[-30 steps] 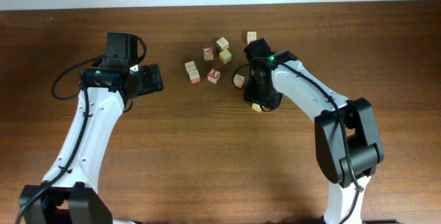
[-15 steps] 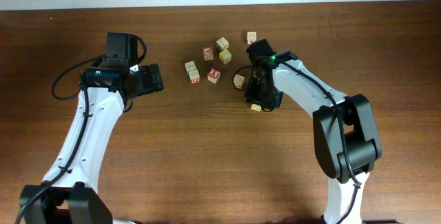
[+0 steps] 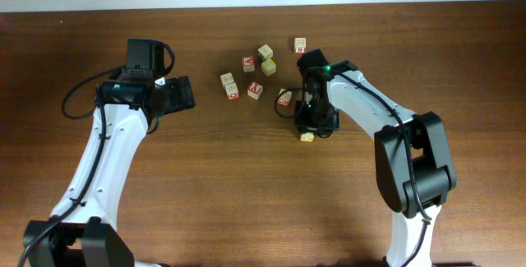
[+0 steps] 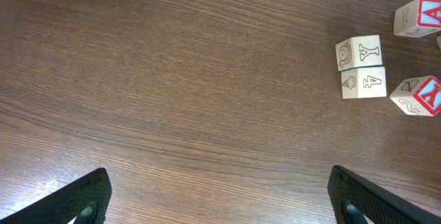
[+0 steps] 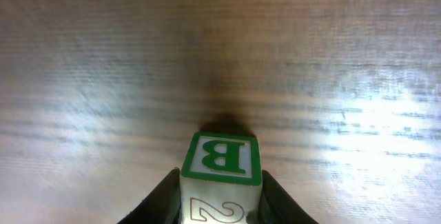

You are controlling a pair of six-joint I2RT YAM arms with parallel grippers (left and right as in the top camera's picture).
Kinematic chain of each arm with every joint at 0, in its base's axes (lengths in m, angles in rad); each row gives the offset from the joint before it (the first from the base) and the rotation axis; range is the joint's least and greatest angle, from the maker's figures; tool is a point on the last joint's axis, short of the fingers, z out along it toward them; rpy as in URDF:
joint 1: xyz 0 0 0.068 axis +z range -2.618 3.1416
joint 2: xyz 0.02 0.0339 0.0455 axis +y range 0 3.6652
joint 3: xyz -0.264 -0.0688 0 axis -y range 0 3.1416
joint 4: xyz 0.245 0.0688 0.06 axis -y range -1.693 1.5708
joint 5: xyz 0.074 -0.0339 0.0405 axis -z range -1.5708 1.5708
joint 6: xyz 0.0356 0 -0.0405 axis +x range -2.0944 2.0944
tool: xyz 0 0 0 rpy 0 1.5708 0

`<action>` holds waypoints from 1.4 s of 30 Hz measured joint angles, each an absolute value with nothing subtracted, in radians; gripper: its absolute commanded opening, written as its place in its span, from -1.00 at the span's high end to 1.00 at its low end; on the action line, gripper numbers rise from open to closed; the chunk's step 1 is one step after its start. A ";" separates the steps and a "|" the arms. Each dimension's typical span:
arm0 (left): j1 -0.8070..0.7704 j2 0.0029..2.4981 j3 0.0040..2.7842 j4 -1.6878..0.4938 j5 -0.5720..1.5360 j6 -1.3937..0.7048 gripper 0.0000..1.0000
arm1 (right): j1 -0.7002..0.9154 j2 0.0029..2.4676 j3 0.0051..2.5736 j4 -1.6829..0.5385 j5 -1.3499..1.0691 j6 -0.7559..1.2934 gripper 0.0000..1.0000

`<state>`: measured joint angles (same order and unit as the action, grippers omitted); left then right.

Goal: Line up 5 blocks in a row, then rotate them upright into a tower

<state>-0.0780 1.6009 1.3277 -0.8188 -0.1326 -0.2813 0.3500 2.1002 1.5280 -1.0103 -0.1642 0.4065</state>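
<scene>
Green B block [image 5: 221, 160] wedged between right tool [image 5: 220, 186] fingers, both touching.

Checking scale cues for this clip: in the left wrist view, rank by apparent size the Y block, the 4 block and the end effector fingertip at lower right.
1. The fingertip, though it is nearest the camera and cropped by the frame.
2-3. Y block and 4 block look alike; no ranking.

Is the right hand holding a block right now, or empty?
Holding: the right hand has its fingers against both sides of the B block in the wrist view.
</scene>
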 measured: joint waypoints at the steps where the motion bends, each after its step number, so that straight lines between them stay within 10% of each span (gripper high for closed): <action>1: -0.078 1.601 1.328 -0.819 -0.133 -0.281 -0.98 | 0.350 2.100 1.528 -1.030 -0.164 0.391 0.37; 42: -0.078 1.601 1.328 -0.819 -0.132 -0.281 -0.98 | 0.350 2.104 1.592 -1.121 -0.053 0.351 0.02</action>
<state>-0.0780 1.6009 1.3277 -0.8188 -0.1322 -0.2813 0.3500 2.1044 1.5921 -1.1213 -0.0528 0.3511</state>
